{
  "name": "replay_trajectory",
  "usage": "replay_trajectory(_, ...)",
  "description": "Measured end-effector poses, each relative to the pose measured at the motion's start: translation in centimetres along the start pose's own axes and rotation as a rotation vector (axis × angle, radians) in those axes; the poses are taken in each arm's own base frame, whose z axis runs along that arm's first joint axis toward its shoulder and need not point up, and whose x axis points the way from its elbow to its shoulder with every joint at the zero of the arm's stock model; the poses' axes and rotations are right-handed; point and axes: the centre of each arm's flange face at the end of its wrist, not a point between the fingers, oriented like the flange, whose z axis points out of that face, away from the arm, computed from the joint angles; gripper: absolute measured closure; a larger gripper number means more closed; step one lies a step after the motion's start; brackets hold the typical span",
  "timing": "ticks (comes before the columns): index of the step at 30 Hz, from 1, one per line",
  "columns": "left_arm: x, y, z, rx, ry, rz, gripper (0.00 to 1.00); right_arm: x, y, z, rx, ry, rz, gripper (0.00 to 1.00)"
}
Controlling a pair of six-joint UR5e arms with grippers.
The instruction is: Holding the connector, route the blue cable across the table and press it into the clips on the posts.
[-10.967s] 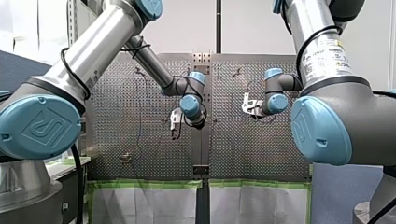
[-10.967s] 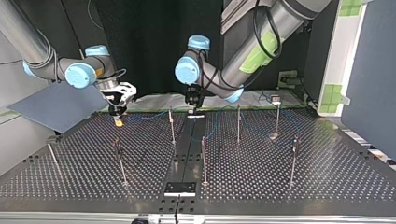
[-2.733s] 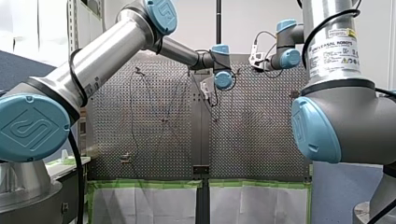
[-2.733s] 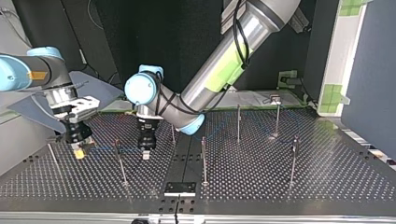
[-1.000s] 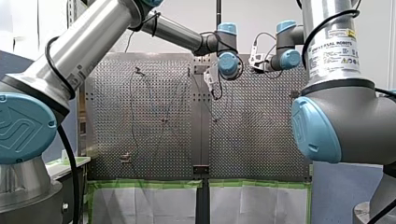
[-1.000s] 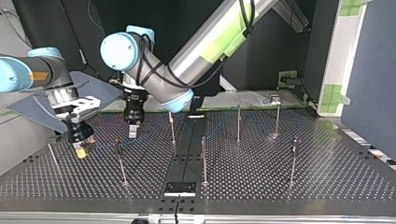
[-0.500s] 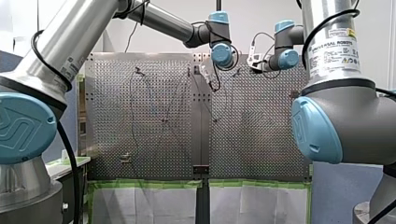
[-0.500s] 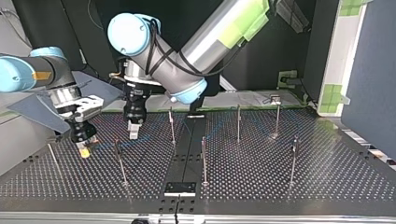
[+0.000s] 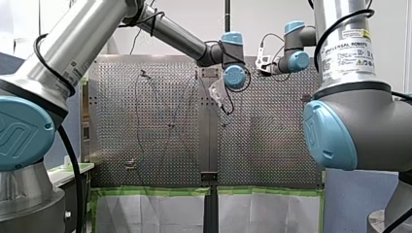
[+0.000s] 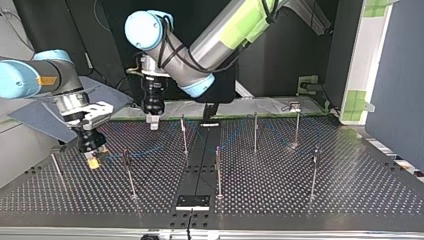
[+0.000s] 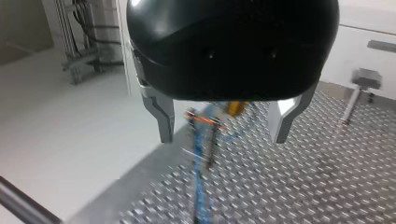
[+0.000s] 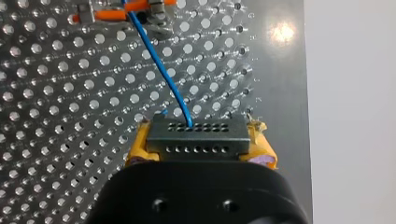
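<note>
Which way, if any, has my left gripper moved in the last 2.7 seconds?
Yes. In the top view, my left gripper has pulled back from the post it stood beside toward the far edge of the table.

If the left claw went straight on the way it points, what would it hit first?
Probably the post clip carrying the blue cable, seen between the open fingers of the left claw in its wrist view; depth is unclear, so perhaps the table instead.
</note>
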Motion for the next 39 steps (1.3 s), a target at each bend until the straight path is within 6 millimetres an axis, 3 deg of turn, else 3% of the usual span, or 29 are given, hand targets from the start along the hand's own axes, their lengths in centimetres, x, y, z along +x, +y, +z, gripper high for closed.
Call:
replay_trajectory(10, 8.5, 4.3, -2.7, -0.075, 0.042, -0.012, 0.02, 0.0, 0.0, 0.0, 0.0, 0.001, -0.001, 1.0)
replay_trajectory(18, 13.7, 7.9, -4.5, -0.105, 0.079, 0.005, 0.02, 0.0, 0.0, 0.0, 0.0, 0.001, -0.001, 1.0)
replay_trajectory(25, 18.0, 12.4, -5.0, -0.104, 0.136, 0.056, 0.02, -0.1, 0.1, 0.0, 0.0, 0.001, -0.001, 1.0)
replay_trajectory(30, 19.7, 16.1, -4.7, -0.112, 0.164, 0.1, 0.02, -0.1, 0.1, 0.0, 0.0, 0.0, 0.0, 1.0)
replay_trajectory(39, 19.8, 20.9, -3.6, -0.111, 0.178, 0.167, 0.02, 0.0, 0.2, 0.0, -0.003, 0.001, -0.001, 1.0)
